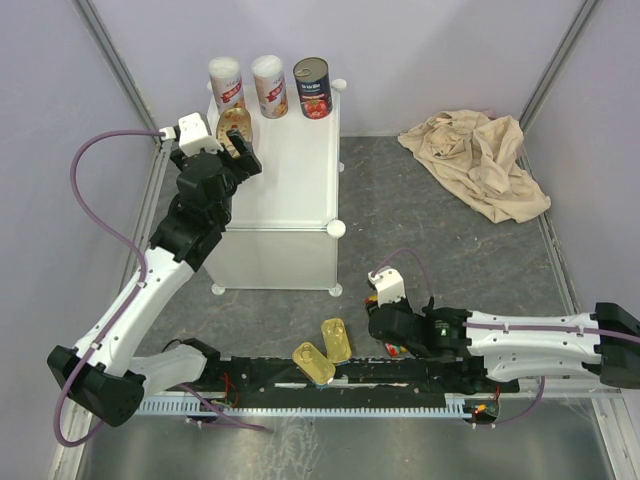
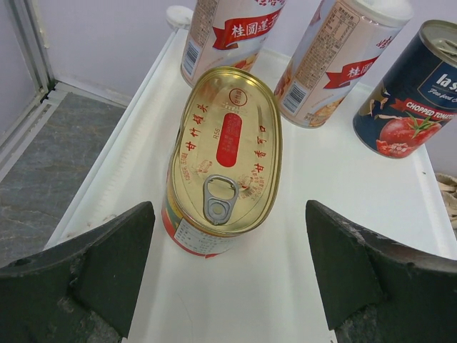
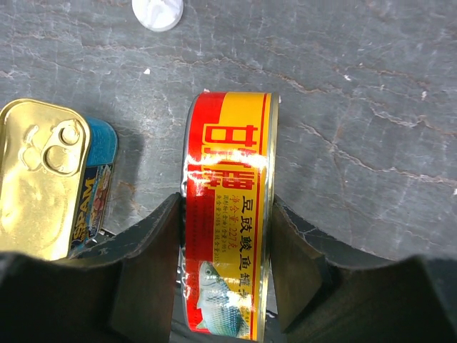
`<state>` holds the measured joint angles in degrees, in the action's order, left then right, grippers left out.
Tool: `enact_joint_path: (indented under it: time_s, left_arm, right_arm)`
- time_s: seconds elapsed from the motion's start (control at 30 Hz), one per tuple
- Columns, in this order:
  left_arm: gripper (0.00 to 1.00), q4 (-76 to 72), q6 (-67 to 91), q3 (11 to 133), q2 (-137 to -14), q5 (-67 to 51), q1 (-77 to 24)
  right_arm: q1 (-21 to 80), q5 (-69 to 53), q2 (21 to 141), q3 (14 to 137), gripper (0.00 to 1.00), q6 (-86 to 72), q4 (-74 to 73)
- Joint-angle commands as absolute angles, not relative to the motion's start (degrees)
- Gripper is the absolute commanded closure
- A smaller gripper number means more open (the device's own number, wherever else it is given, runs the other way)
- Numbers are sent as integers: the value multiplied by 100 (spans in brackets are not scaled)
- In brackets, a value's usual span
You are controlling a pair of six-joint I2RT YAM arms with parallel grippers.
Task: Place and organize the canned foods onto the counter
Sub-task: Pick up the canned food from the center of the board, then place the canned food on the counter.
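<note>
L gripper (image 2: pixel 228 236) wide open. I see the oval tin (image 2: pixel 225 161) lying flat on the counter (image 2: pixel 321 214) between the fingers, touching neither. Behind it, along the counter's back edge, stand the white-red cans (image 2: pixel 228 36) (image 2: pixel 343 57) and a dark can (image 2: pixel 410 89), all upright. R gripper (image 3: pixel 227 214) is clamped on a red-yellow tin (image 3: pixel 228 157) stood on edge; can't tell if it's clear of the table (image 1: pixel 450 260). Gold tins (image 1: pixel 337 338) (image 1: pixel 313 362) lie just beside it.

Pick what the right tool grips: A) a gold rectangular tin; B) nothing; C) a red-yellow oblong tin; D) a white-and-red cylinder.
C: in the right wrist view the fingers of the right tool press both sides of the red-yellow oblong tin, while the gold rectangular tin lies apart beside it.
</note>
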<state>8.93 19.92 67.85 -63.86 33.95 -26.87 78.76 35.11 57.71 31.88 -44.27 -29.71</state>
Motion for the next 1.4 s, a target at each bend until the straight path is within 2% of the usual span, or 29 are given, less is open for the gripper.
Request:
enact_joint_path:
  time_s: [0.0,0.23,0.5,0.9,1.37]
  left_arm:
    - [8,712,2128,6768,-6171,3372,-2711]
    - [8,700,2151,6742,-6154,3324,-2716]
    - [8,699,2196,6732,-6138,3322,-2716]
    - [8,695,2197,6802,-6111,3094,-2712]
    - [8,715,2131,6719,-5905,3116,-2716]
  right_arm:
    - [7913,4084,5456,3707,96,-4299,-3130]
    - [7914,4666,5085,4185,96,-3997,-3712]
    - [7910,5521,4996,5548,97,-2987,-4102]
    - [7885,6098,5963,7609,98,-554,-3272]
    - [7840,5895,7280,9049,99,1456,-2237]
